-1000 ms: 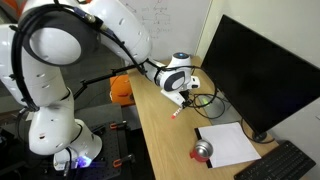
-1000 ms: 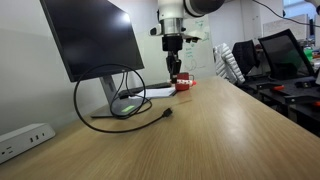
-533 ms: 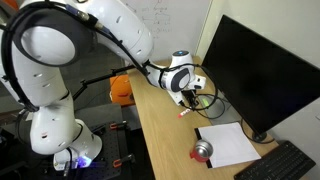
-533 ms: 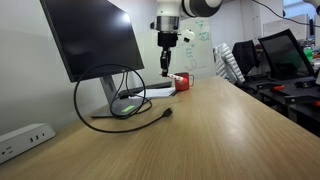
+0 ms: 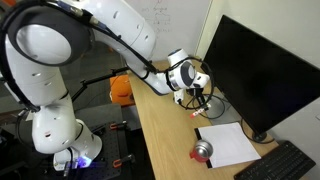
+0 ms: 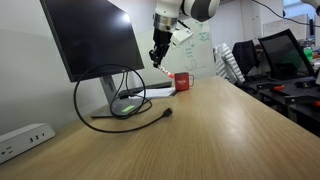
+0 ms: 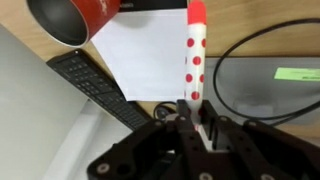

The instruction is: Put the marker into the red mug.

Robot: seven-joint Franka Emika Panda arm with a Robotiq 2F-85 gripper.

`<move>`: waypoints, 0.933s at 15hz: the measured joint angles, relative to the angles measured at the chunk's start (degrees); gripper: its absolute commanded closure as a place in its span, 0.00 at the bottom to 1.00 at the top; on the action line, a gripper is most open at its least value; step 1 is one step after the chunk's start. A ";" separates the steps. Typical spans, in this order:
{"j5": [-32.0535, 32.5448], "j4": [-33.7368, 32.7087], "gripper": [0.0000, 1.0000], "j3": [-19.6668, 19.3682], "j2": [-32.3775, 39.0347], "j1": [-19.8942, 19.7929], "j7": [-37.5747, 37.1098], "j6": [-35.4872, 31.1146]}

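My gripper (image 7: 192, 108) is shut on the marker (image 7: 194, 60), a white stick with red dots and a red end that points away from the wrist. In an exterior view the gripper (image 5: 193, 96) hangs above the desk with the marker (image 5: 196, 113) pointing down. The red mug (image 7: 92, 14), with a grey inside, is at the top left of the wrist view, apart from the marker. It stands next to a white paper in both exterior views (image 5: 203, 152) (image 6: 181, 81). The gripper (image 6: 158, 52) is above and short of the mug.
A white paper (image 7: 150, 55) lies next to the mug, with a black keyboard (image 7: 95, 85) beside it. The monitor (image 5: 262, 70) and its base with a looped black cable (image 6: 125, 98) stand close by. An orange object (image 5: 121, 88) sits beside the desk's left edge.
My gripper has risen and moved along the desk toward the monitor and the mug, carrying the marker. The marker's tip now hangs clear above the desk.
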State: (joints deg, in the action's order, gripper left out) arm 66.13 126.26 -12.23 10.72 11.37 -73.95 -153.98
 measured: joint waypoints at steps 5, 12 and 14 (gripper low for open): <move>11.80 -0.20 0.95 0.66 0.11 1.60 -22.30 12.15; 12.26 0.85 0.95 8.54 0.09 -2.64 -40.12 34.52; 11.18 0.86 0.95 9.60 0.09 -3.19 -43.84 40.43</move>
State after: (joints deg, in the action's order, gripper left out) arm 77.31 127.12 -2.63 10.80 8.18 -117.80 -113.55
